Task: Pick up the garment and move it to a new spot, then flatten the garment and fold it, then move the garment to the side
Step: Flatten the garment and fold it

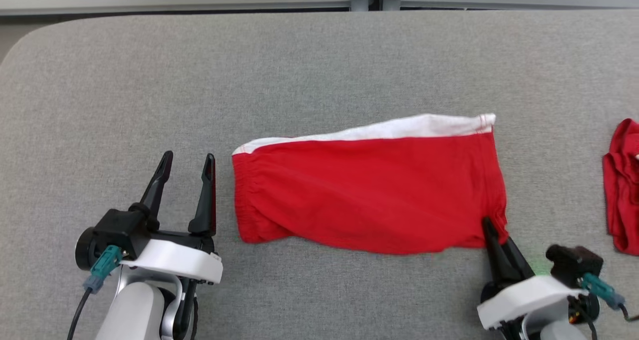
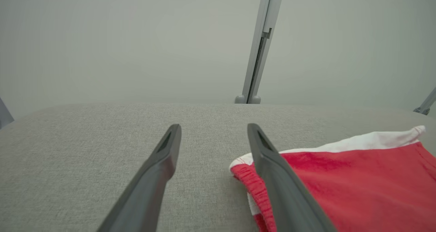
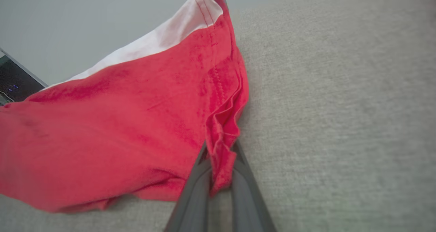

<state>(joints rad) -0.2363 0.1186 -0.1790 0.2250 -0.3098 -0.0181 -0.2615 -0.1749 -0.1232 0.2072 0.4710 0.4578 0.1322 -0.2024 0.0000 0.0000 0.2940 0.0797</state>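
Surface: grey cloth-covered table [image 1: 125,80], rounded far-left corner; pale wall [image 2: 102,37] behind, w/ a grey upright post [image 2: 259,55] at the far edge.
Task item: red shorts [image 1: 369,190], lying flat near table centre, long side running left-right.
Shorts detail: gathered elastic waistband [image 1: 242,200] at the left end; white strip [image 1: 399,128] along the far edge; leg hem at the right end, bunched at the near corner.
Left arm: pale forearm comes up from lower left of head view, wrist roughly level, fingers pointing away from the robot, leaning slightly right.
Left gripper [image 1: 188,156]: spread wide, nothing between the fingers. Sits just left of the waistband; a strip of bare table shows between its inner finger and the cloth in head view.
Left wrist view: same gripper [image 2: 214,126] looks across the table toward the wall; its right-hand finger crosses in front of the waistband end, red cloth to the right.
Right arm: enters at lower right, angled up and left toward the shorts' near right corner.
Right gripper [image 1: 486,222]: fingers pressed together, clamped on the red shorts at that bunched hem corner.
Right wrist view: gripper [image 3: 219,157] has a fold of red hem pinched between both fingers; rest of the shorts spreads away up and to the left.
Other: 2nd red garment [image 1: 621,190], crumpled, at the table's right edge, well apart from the shorts.
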